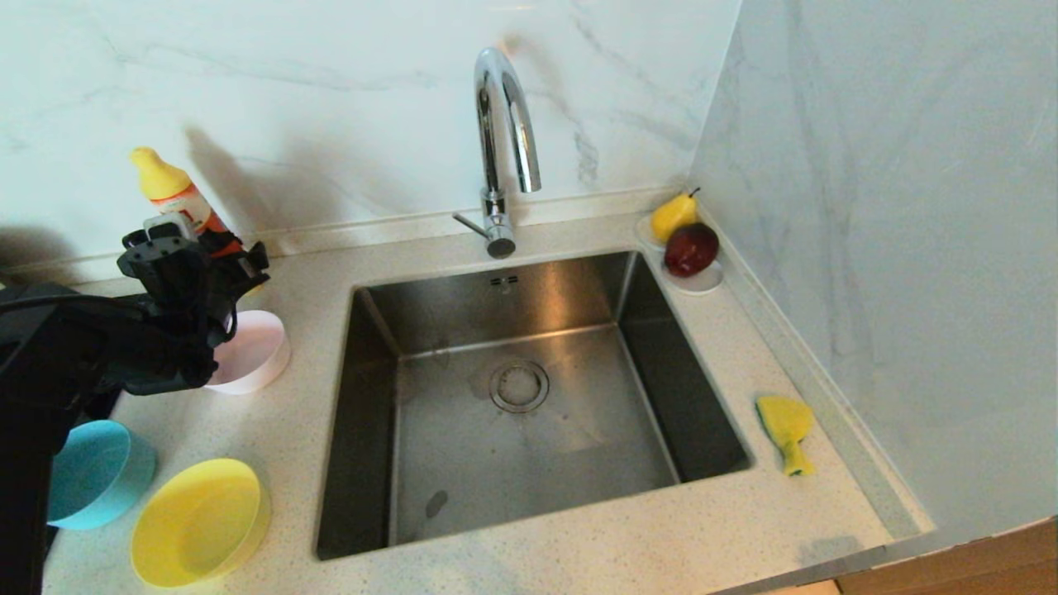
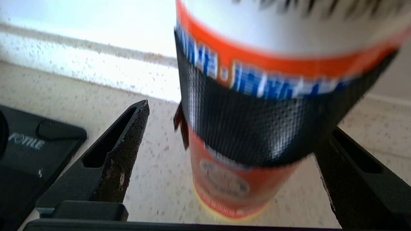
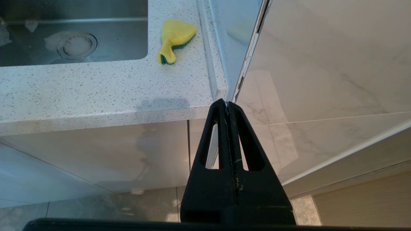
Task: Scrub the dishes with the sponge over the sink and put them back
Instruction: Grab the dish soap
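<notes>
Three dishes stand on the counter left of the sink [image 1: 579,430]: a pink bowl [image 1: 256,351], a blue bowl [image 1: 99,471] and a yellow bowl [image 1: 198,521]. The sponge [image 1: 787,426], yellow with a green layer, lies crumpled on the counter right of the sink. My left gripper [image 1: 207,256] is open behind the pink bowl. Its fingers stand on either side of an orange detergent bottle [image 1: 178,194]. In the left wrist view the bottle [image 2: 257,96] fills the gap of the gripper [image 2: 237,118]. My right gripper [image 3: 227,104] is shut and empty, parked higher than the counter's front edge, with the sponge [image 3: 175,35] beyond it.
A curved chrome tap [image 1: 504,124] rises behind the sink. A white saucer [image 1: 702,285] with a yellow pear [image 1: 674,215] and a dark red fruit [image 1: 691,248] sits at the back right corner. Marble walls close the back and right side.
</notes>
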Robot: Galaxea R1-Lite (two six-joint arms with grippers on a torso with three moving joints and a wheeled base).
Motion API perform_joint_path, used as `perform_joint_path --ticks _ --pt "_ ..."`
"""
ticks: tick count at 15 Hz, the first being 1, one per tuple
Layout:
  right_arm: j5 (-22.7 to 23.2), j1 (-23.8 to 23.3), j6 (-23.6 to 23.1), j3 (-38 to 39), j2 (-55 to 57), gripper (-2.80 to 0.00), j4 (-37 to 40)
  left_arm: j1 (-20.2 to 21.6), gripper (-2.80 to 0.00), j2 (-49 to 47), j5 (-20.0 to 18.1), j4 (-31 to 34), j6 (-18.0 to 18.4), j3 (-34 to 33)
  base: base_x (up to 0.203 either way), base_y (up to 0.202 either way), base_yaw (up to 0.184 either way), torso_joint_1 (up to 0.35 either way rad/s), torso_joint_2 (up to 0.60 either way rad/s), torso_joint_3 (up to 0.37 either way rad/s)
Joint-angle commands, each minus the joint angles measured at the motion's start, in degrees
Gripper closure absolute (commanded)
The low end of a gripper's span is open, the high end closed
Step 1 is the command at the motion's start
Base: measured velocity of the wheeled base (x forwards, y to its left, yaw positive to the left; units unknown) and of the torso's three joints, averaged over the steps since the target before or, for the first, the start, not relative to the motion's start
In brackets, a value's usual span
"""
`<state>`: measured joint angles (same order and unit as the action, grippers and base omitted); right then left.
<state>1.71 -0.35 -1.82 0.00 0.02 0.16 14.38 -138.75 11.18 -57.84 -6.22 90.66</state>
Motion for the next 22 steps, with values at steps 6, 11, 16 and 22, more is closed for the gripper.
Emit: perform_joint_path --ticks 6,11,16,22 --pt "0.0 0.0 0.0 0.0 0.0 0.00 0.0 0.0 -2.80 -3.1 0.3 -0.2 0.7 5.6 0.000 0.000 0.000 0.000 0.00 0.000" --pt "0.0 0.0 0.0 0.1 0.0 0.00 0.0 -0.1 -2.80 -4.1 0.4 0.6 0.8 7.6 0.000 0.000 0.000 0.000 0.00 0.000" --pt "0.1 0.0 0.0 0.1 0.0 0.00 0.0 -0.1 -2.29 -4.8 1.2 1.3 0.8 9.5 0.000 0.000 0.000 0.000 0.00 0.000" --pt "0.1 0.0 0.0 0.0 0.0 0.00 0.0 -0.1 0.00 -5.8 1.3 1.1 0.9 10.3 0.000 0.000 0.000 0.000 0.00 0.000"
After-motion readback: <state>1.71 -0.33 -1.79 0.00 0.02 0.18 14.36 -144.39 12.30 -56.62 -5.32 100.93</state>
